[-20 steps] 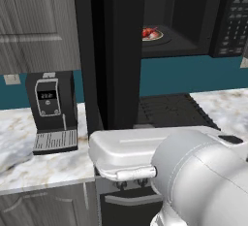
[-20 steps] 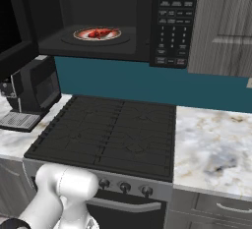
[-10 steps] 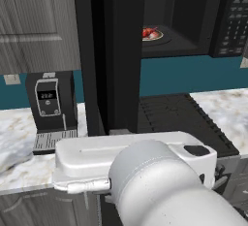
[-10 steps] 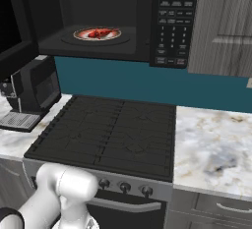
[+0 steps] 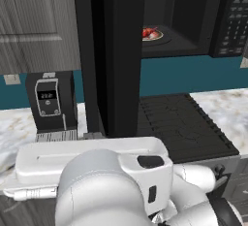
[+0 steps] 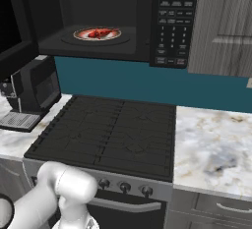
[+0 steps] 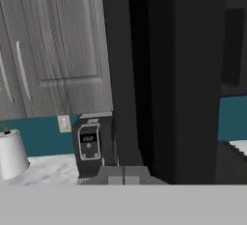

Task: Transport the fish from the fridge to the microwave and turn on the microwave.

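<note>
My gripper (image 7: pixel 123 175) sits low, its two tips pressed together with nothing between them. Ahead of it stands the swung-open door (image 7: pixel 193 74) of the microwave (image 6: pixel 123 21), a tall dark slab seen nearly edge-on, reaching toward me over the left end of the counter.

The fish (image 6: pixel 100 33) is inside the microwave. It lies on a round plate (image 6: pixel 118 34) with an orange-red rim, in the middle of the oven floor, well up and away from my tips. From the left base view I catch the fish (image 5: pixel 149 32) just past the door's edge, with the plate (image 5: pixel 159 36) under it. The keypad (image 6: pixel 171 26) is on the microwave's right side, beside the open cavity.

Below the microwave is a black stove top (image 6: pixel 110 134), with a row of knobs (image 6: pixel 122 187) along its near edge. Marble counter (image 6: pixel 211 149) runs off to the right of it. To the left of the stove stands a black coffee machine (image 5: pixel 48 104) with a small display, against the teal back wall (image 6: pixel 147 83). Farther left a white paper roll (image 7: pixel 10 154) stands on the counter, below grey wooden cabinets (image 7: pixel 53 45).
</note>
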Tool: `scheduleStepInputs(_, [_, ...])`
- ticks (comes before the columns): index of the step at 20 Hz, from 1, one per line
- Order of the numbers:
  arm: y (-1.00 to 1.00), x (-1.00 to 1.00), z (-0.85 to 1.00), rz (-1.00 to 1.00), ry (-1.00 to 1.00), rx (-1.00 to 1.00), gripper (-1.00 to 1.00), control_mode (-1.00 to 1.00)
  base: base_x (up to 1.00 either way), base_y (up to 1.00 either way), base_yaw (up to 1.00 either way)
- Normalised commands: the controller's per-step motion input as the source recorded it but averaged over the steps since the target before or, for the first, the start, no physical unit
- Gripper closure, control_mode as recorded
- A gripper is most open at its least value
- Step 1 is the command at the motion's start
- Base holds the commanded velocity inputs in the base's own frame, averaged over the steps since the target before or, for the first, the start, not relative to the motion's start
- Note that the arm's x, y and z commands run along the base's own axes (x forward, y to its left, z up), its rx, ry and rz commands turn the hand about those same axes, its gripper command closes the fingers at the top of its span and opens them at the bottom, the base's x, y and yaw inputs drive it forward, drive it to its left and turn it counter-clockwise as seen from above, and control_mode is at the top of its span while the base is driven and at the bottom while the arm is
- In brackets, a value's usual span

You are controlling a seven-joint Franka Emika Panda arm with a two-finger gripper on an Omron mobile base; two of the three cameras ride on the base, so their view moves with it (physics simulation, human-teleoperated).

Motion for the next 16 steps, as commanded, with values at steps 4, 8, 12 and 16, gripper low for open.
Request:
scheduleStepInputs(4, [0.37,0.09,-0.04,-0.13,0.00,-0.06,1.00,-1.00,0.00,0.00,0.00])
scheduleStepInputs(8, [0.36,0.22,-0.10,-0.14,0.00,-0.06,1.00,-1.00,0.00,0.00,0.00])
scheduleStepInputs(12, [0.27,0.25,-0.12,-0.15,0.00,-0.05,1.00,-1.00,0.00,0.00,0.00])
scheduleStepInputs(16, [0.24,0.27,-0.17,-0.16,0.00,-0.06,1.00,-1.00,0.00,0.00,0.00])
